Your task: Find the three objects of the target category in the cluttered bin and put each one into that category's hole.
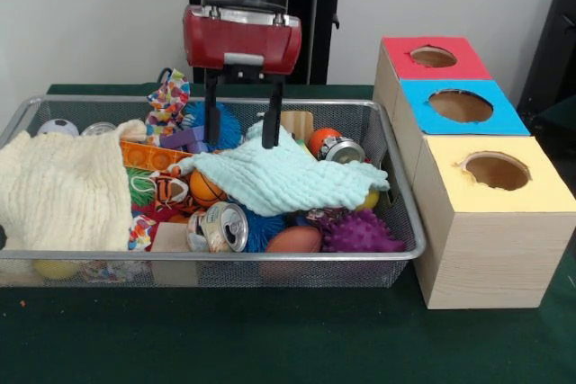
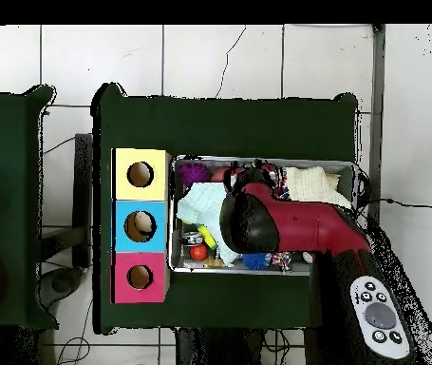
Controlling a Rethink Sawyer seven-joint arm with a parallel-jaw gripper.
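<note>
My gripper [image 1: 242, 130] hangs open over the near middle of the wire bin [image 1: 270, 257], with nothing between its fingers. The tips hang well above the things in the bin, among them a light-blue cloth [image 1: 288, 177] and a blue spiky ball [image 1: 222, 123]. In the bin lie a silver can [image 1: 223, 227], a second can [image 1: 343, 150], a small basketball [image 1: 205, 189], an orange ball [image 1: 322, 139], a brown football [image 1: 293, 240] and a purple spiky ball [image 1: 360, 233]. A cream cloth [image 1: 61, 193] covers the left end. In the overhead view the arm [image 2: 257, 220] hides the bin's middle.
Beside the bin stand three boxes with round holes: red [image 1: 433, 57], blue [image 1: 461, 105] and yellow [image 1: 496, 171]. In the overhead view something pale lies in the blue box's hole [image 2: 141, 225]. An orange bubble toy [image 1: 148, 156] and a wooden block [image 1: 297, 123] also lie in the bin.
</note>
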